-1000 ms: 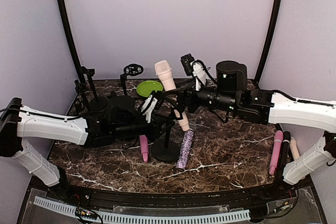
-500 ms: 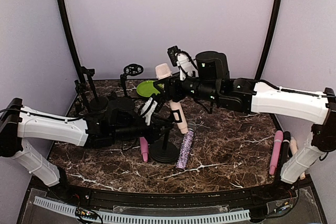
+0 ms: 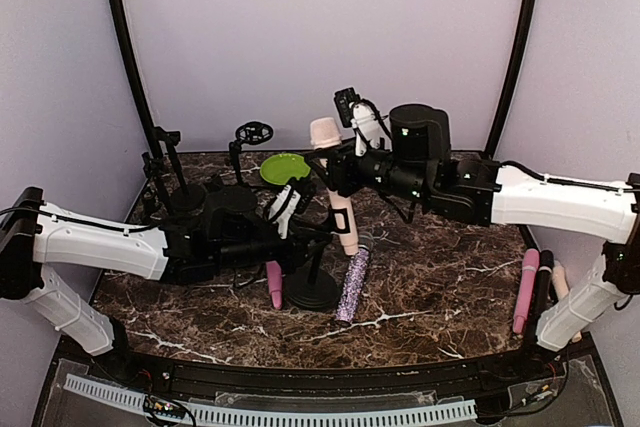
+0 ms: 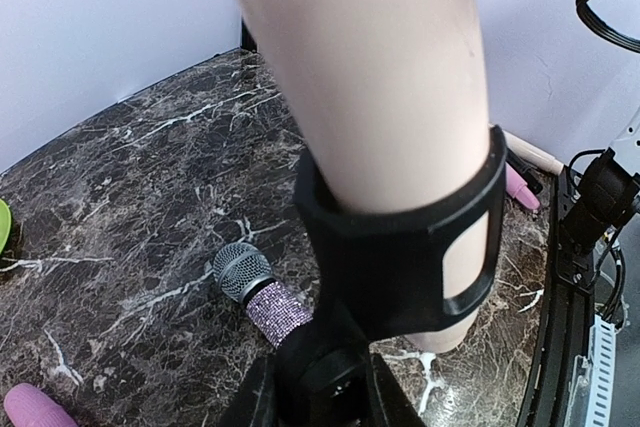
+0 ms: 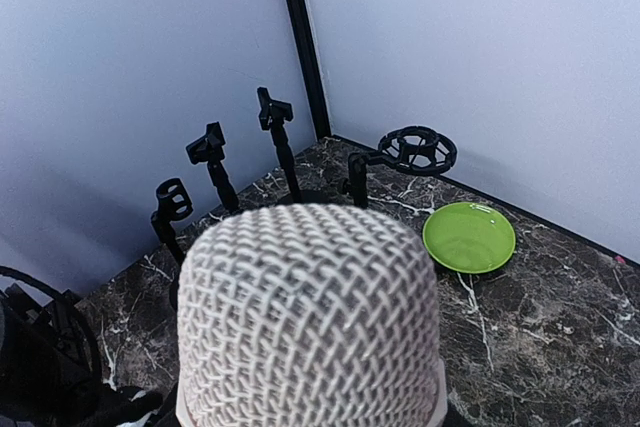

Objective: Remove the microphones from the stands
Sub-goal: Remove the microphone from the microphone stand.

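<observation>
- A dark marbled table (image 3: pixel 430 287) is enclosed by pale lilac walls.
- A black stand (image 3: pixel 314 292) is set on its round base near the middle of the table.
- The pale pink microphone (image 3: pixel 341 205) is seated in the stand's clip (image 4: pixel 400 247), tilted, with its mesh head (image 5: pixel 310 317) raised above the stand.
- The stand's stem, just below the clip, is pinched by the left gripper (image 3: pixel 303 235), which is extended from the stand's left.
- The right gripper (image 3: pixel 335 169) is placed at the microphone's upper body, above the clip.
- The right gripper's fingers are pressed onto the microphone.
- A purple glitter microphone (image 3: pixel 352 282) is laid flat just right of the stand's base.
- A darker pink microphone (image 3: pixel 274 282) is laid just left of the stand's base.
- A green plate (image 3: pixel 285 167) is seen behind the stand.
- Several empty holders (image 3: pixel 165 162) are ranged behind the stand and to its left.
</observation>
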You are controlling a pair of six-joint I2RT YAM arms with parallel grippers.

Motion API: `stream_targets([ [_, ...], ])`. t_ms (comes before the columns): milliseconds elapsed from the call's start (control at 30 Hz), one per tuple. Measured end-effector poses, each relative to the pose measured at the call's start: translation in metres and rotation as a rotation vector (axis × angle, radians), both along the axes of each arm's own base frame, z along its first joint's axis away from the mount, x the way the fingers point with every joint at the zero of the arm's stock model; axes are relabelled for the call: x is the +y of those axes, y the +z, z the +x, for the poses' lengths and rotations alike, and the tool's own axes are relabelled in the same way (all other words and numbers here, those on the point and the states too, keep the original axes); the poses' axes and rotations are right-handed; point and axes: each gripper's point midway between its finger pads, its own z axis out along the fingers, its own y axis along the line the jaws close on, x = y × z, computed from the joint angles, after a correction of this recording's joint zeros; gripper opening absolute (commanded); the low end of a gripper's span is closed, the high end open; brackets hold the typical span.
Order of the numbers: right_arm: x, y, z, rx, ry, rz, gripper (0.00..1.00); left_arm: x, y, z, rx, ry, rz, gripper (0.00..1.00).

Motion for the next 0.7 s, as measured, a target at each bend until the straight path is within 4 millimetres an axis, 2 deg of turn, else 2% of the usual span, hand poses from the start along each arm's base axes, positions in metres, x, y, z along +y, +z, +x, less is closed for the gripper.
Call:
stream_targets([
  [333,-0.042,0.016,-0.013,-0.023,-0.07,0.151,0.06,-0.005,0.016,0.001,-0.008,0.006,-0.097,0.0],
  [600,-0.047,0.005,-0.013,0.005,-0.094,0.197,0.02,-0.005,0.006,-0.002,0.024,0.002,-0.096,0.0],
  [700,-0.047,0.005,-0.013,0.008,-0.092,0.2,0.02,-0.006,0.006,-0.003,0.028,-0.003,-0.099,0.1],
])
